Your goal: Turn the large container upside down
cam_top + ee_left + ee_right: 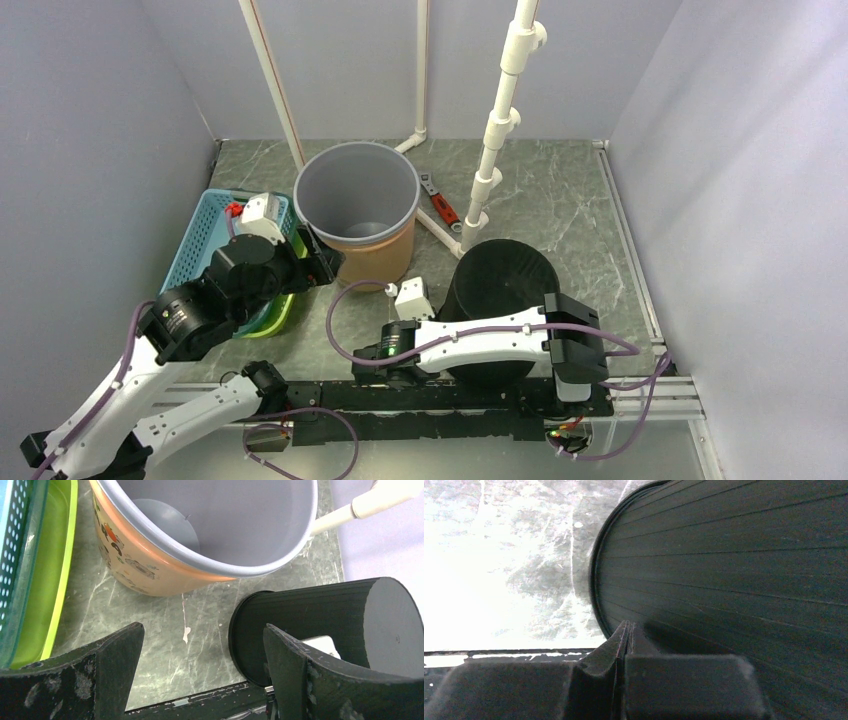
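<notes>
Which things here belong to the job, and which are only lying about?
Job:
black bin, already upside down
right gripper, closed beside it

Lying about:
orange bucket, upright
blue basket
green tray
red-handled wrench
white pipes

Black ribbed container (734, 555) across the right side, rim toward the left, over pale marbled table (499, 555). Below, right gripper (625, 627), fingers pressed together, tips by the container's wall near the rim.

Pale lavender walls (90, 120), grey-green marbled tabletop (560, 190), white plastic pipes (497, 130) standing behind
</notes>
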You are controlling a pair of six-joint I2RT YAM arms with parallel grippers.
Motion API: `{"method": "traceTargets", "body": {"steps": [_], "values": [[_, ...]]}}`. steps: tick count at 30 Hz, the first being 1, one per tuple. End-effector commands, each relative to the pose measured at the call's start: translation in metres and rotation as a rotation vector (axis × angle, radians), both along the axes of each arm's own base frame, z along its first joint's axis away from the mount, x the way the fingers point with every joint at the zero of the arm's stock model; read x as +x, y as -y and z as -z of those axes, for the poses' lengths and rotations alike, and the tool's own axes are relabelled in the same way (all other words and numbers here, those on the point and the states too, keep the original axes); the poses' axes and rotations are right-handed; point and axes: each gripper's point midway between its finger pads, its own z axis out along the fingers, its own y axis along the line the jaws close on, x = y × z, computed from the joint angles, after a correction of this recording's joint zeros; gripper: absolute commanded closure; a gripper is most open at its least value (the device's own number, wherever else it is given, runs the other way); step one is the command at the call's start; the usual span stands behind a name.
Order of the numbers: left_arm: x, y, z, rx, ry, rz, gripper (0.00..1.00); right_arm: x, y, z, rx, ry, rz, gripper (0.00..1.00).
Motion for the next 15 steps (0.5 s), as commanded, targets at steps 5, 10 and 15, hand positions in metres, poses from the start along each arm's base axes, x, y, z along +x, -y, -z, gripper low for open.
{"method": "traceTargets", "body": {"steps": [5, 10, 15], "values": [[0.004, -0.006, -0.009, 0.001, 0.011, -0.044, 0.06, -0.01, -0.028, -0.011, 0.137, -0.02, -0.043, 1.0], [0.009, -0.017, -0.012, 0.107, 0.011, -0.07, 0.06, -0.019, -0.041, -0.02, 0.18, -0.001, -0.086, 1.0], [0.013, -0.035, -0.01, 0.208, -0.006, -0.141, 0.06, -0.032, -0.053, -0.031, 0.27, 0.004, -0.129, 0.99]]}}
